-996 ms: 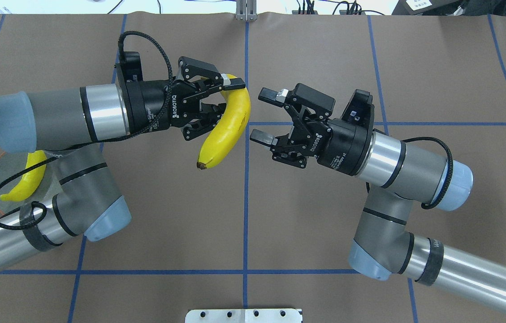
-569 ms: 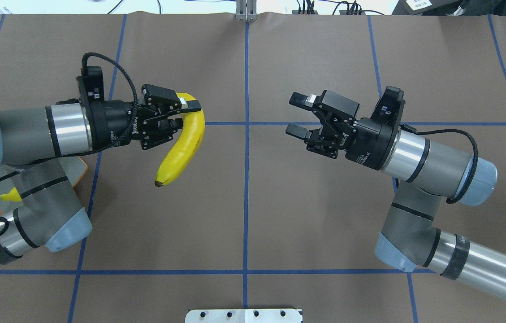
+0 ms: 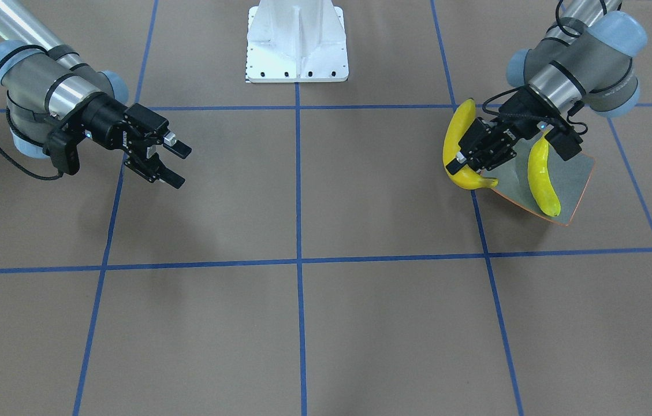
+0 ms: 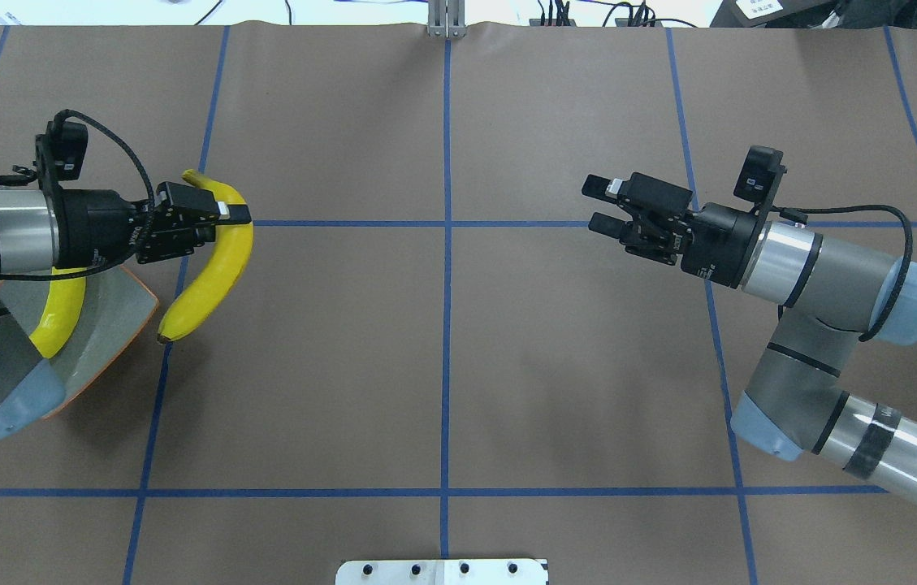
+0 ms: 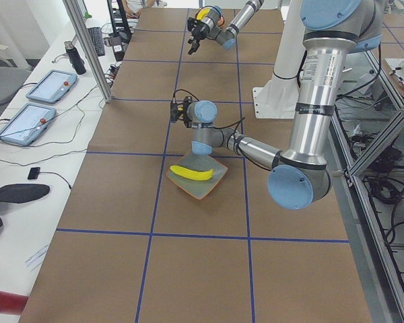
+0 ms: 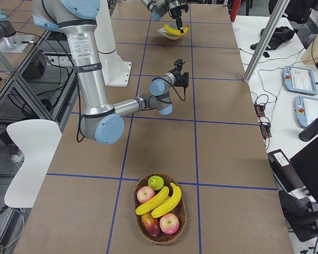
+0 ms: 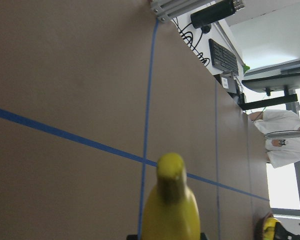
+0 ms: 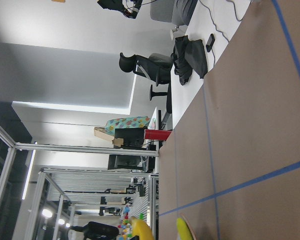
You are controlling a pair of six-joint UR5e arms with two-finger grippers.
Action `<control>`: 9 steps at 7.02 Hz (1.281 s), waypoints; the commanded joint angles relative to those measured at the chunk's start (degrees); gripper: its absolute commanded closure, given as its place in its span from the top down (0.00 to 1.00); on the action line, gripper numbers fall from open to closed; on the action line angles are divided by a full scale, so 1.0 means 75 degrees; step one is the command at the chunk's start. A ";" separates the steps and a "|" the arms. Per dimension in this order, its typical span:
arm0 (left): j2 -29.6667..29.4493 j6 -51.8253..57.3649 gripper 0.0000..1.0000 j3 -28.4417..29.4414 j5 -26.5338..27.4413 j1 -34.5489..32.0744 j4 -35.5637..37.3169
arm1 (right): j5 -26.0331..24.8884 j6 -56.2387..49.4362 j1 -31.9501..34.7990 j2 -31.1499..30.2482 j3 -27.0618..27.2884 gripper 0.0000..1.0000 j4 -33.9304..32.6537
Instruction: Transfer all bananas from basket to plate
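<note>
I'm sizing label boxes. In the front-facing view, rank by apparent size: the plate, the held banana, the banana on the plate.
1. plate, clearly largest.
2 and 3. held banana and banana on the plate look about alike. The held one may be nearer the camera, so they stay unranked.

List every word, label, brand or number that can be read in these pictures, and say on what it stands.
Nothing can be read with certainty.
White lettering on the left gripper, which holds a banana: too small and blurred.
White lettering on the right gripper: too small.
Screens of the tablets: too small.
</note>
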 commanded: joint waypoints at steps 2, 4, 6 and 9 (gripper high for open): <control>0.0671 0.2851 0.00 -0.0043 -0.0211 -0.0837 0.1363 | 0.1562 -0.1105 0.1252 -0.0183 -0.0441 1.00 -0.0625; 0.0987 0.4550 0.00 0.0015 -0.0681 -0.1611 0.2102 | 0.3090 -0.2392 0.2216 -0.0194 -0.0442 1.00 -0.1703; 0.1246 0.6191 0.00 0.0039 -0.0600 -0.2104 0.3002 | 0.4330 -0.3980 0.3304 -0.0450 -0.0442 1.00 -0.2815; 0.1364 0.6398 0.00 0.0062 0.0022 -0.1942 0.3534 | 0.5789 -0.6098 0.4539 -0.0720 -0.0430 1.00 -0.4202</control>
